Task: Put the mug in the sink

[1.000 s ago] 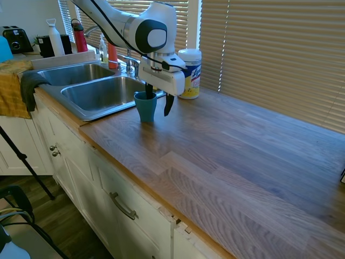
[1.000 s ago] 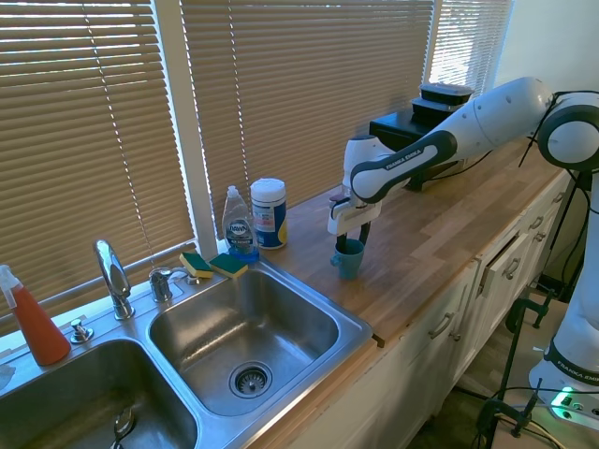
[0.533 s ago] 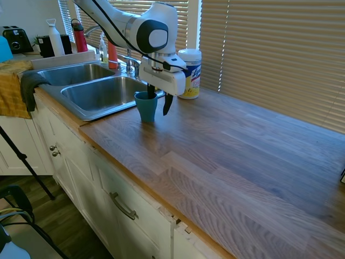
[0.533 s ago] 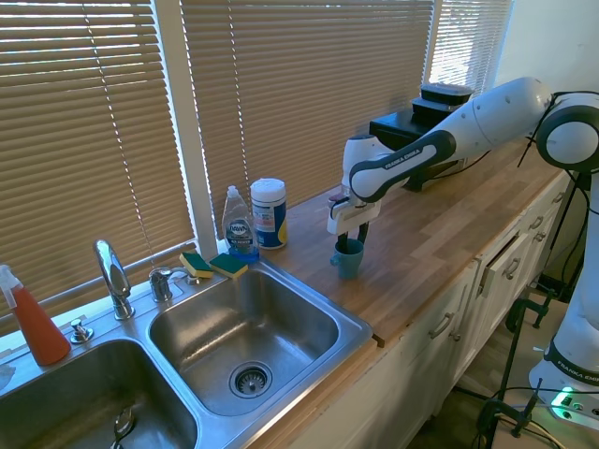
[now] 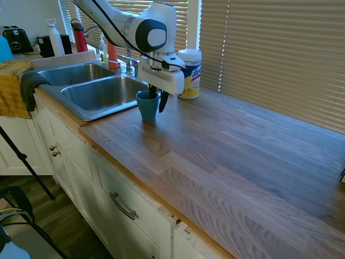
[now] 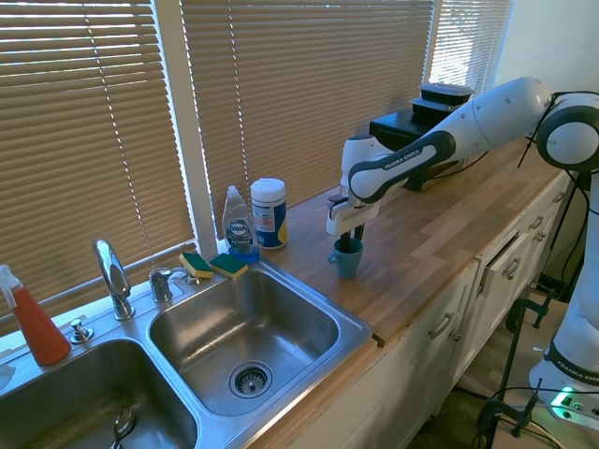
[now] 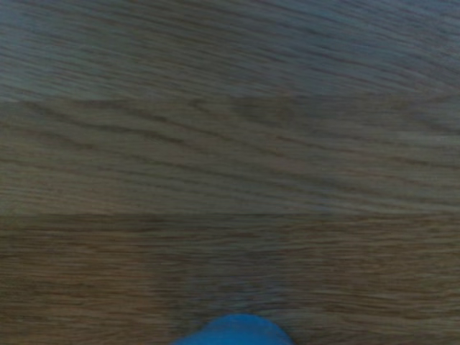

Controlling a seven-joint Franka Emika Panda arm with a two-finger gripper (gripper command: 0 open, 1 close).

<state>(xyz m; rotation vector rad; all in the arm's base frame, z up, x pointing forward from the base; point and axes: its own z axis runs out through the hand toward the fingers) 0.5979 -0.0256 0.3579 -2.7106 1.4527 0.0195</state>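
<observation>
The teal-blue mug (image 5: pixel 145 110) stands upright on the wooden counter just right of the sink (image 5: pixel 81 110), close to its rim. My gripper (image 5: pixel 156 98) comes straight down onto it, one finger inside the mug and the other outside, pinching the wall on the side away from the sink. In the second exterior view the mug (image 6: pixel 345 262) sits under the gripper (image 6: pixel 351 238), a short way right of the sink (image 6: pixel 360 327). The wrist view shows blurred wood grain and a blue sliver of the mug (image 7: pixel 233 330) at the bottom edge.
A white-and-yellow wipes canister (image 5: pixel 190 73) stands behind the mug by the blinds. Dish soap (image 6: pixel 239 224), sponges (image 6: pixel 213 265) and the faucet (image 6: pixel 112 276) line the sink's back rim. A yellow towel (image 5: pixel 13 89) hangs at the far left. Open counter stretches right.
The fingers have narrowed from a wide spread to a pinch on the mug's wall. The mug has shifted very slightly toward the blinds.
</observation>
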